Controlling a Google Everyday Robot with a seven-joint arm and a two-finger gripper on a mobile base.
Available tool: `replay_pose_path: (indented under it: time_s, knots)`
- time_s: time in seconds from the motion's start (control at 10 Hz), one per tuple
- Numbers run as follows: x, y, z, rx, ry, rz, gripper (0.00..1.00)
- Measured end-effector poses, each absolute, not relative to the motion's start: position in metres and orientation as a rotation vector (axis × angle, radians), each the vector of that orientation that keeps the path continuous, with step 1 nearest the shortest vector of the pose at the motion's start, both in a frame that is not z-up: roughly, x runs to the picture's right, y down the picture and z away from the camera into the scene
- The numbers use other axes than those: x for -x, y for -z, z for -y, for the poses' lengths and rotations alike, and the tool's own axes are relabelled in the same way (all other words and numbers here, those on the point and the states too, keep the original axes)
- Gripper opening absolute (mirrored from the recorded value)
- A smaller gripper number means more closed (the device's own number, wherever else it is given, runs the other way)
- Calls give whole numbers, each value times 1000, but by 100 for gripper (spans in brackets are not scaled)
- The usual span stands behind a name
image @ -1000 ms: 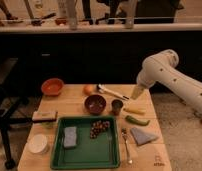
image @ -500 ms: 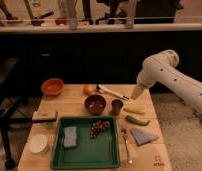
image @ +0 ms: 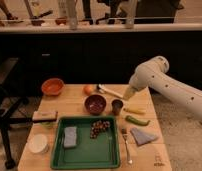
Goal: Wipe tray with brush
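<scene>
Gripper (image: 128,94) hangs over the back right of the table (image: 69,102), jaws wide, holding nothing. The brush (image: 110,91) lies just beside it. The tray (image: 55,146) sits front centre, carrying a sponge (image: 70,136) and grapes (image: 99,128) — a dark bowl (image: 95,104) and a cup (image: 117,106) stand between.

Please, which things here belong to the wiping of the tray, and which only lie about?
For the job: green tray; brush behind the dark bowl; tool, open and empty, just right of the brush handle.

Lying about: orange bowl, dark bowl, cup, fork, grey cloth, wooden-topped block, sponge.
</scene>
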State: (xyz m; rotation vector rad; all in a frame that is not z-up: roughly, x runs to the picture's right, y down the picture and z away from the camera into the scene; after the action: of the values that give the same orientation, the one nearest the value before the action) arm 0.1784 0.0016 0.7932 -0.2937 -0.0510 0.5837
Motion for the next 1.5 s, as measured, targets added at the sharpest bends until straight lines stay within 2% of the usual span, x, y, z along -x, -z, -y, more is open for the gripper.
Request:
replay_pose_path:
  time_s: [0.9, 1.5]
  knots:
    - [-147, -831, 16, 316, -610, 116, 80]
    - [-114, -863, 7, 360, -629, 145, 80]
